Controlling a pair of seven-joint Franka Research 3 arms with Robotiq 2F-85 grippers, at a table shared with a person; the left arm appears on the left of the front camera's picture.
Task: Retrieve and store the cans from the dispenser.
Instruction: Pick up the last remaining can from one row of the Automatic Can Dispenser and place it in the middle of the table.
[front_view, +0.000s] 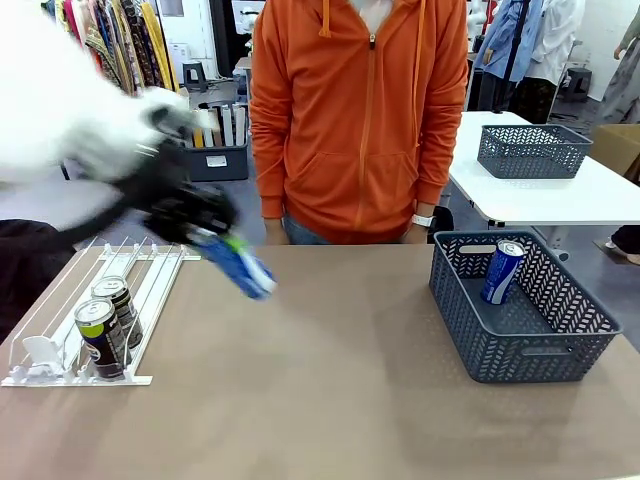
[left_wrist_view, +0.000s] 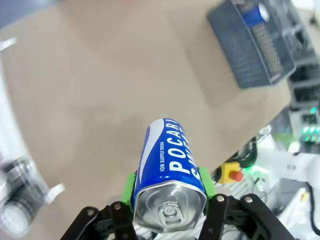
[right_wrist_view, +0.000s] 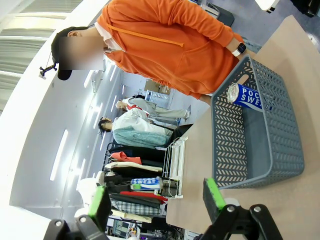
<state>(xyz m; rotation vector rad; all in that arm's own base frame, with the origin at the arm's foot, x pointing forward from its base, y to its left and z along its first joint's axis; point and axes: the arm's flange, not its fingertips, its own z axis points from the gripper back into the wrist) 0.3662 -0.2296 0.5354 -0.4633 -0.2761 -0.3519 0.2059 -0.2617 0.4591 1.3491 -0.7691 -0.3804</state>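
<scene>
My left gripper (front_view: 215, 240) is shut on a blue can (front_view: 243, 268) and holds it tilted above the table, just right of the dispenser (front_view: 150, 290). In the left wrist view the blue can (left_wrist_view: 169, 165) sits between the green pads (left_wrist_view: 130, 186) with its silver top toward the camera. Two black cans (front_view: 105, 330) stand in the dispenser's lanes near its front stoppers. Another blue can (front_view: 502, 270) leans inside the dark grey basket (front_view: 520, 350) at the right. My right gripper (right_wrist_view: 156, 200) is open, with nothing between its fingers, and faces the basket (right_wrist_view: 280, 165).
A person in an orange hoodie (front_view: 360, 120) stands at the far edge of the table, hands behind it. A second grey basket (front_view: 532, 150) rests on a white table behind. Bare tabletop (front_view: 340, 380) lies between the dispenser and the basket.
</scene>
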